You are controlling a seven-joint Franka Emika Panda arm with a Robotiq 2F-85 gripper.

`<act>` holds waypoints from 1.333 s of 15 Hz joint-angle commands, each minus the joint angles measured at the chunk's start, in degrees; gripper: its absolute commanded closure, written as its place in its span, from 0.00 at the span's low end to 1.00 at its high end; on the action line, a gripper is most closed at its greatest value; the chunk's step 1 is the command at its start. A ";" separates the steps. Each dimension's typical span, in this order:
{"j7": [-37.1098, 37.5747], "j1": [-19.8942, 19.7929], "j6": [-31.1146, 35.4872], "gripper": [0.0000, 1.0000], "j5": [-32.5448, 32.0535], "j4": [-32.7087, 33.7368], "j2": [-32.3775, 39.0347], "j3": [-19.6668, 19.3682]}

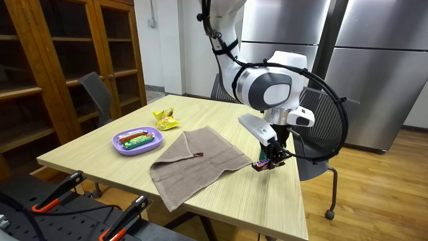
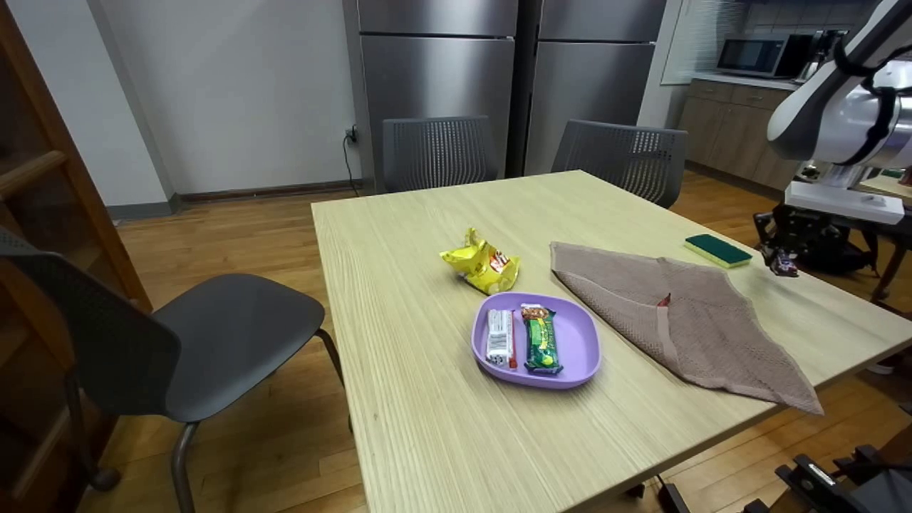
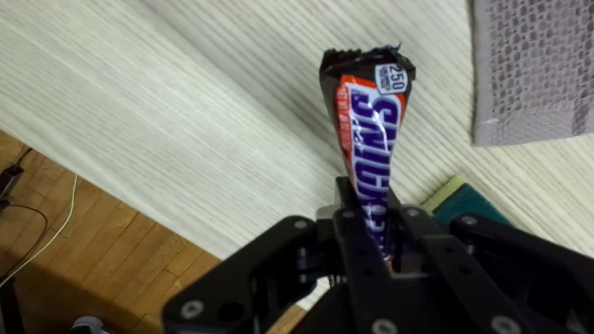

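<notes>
Closest to the wrist camera, the claw (image 3: 369,199) is gripping a Snickers bar (image 3: 373,125), its jaws pressing on the wrapper from both sides, while the bar's printed front part is jutting out over the surface (image 3: 139,116). Near the bar, a green-and-yellow sponge (image 3: 473,206) is lying flat on the surface, and the claw is partly covering it in the wrist view. Just beside the sponge, a tan towel (image 1: 204,167) is spreading across the surface, one side folding back over itself and one corner drooping past the edge. Farther from the claw, past the towel, a purple tray (image 2: 578,342) is holding a silver-and-red wrapped bar (image 2: 501,338) and a green wrapped bar (image 2: 541,338), which are lying side by side. Near the tray, a crumpled yellow bag (image 2: 484,263) is sitting on the surface, well apart from the claw. Beyond the surface, gray chairs (image 2: 438,153) are standing along its far side, and steel refrigerators (image 2: 438,85) are towering behind them. In an exterior view, a wooden cabinet (image 1: 97,40) with dark glass panes is standing past the tray's end of the surface, behind another gray chair (image 1: 97,95).
</notes>
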 commanded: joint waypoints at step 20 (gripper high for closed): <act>21.65 31.44 8.59 0.97 -3.29 -26.04 -17.82 -3.79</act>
